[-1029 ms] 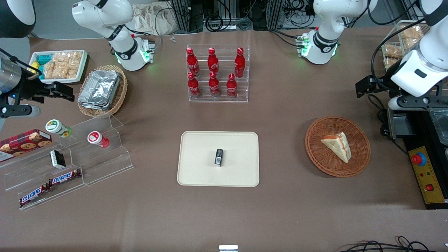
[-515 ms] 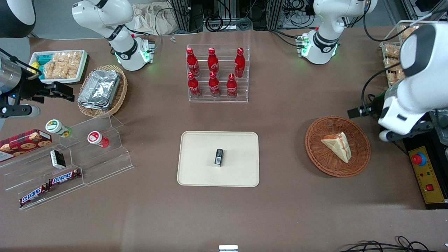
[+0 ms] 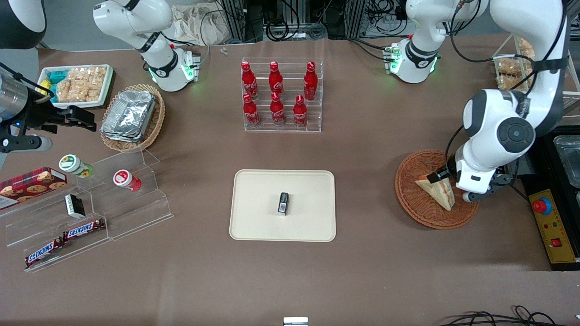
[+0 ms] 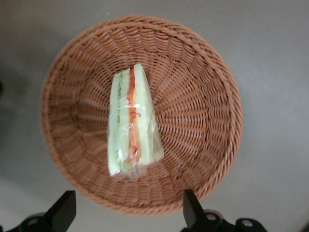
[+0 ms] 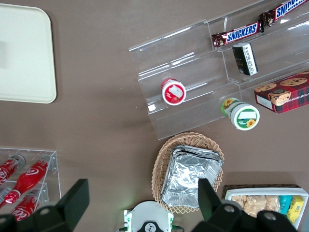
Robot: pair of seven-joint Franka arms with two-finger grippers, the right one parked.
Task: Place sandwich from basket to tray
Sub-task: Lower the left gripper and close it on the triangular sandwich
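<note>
On the brown worktop (image 3: 385, 271), near the working arm's end, we find the sandwich (image 4: 131, 123) lying in the basket (image 4: 203, 96), partly hidden by the arm in the front view. Its long axis runs toward the gripper (image 4: 128, 212), whose jaws are spread wide above the basket. The tray (image 3: 253, 190) sits mid-worktop.

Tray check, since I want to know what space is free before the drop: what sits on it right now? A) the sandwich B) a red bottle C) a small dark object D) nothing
C: a small dark object lies near the middle of the tray; the sandwich is in the basket, with the open gripper above it.
</note>
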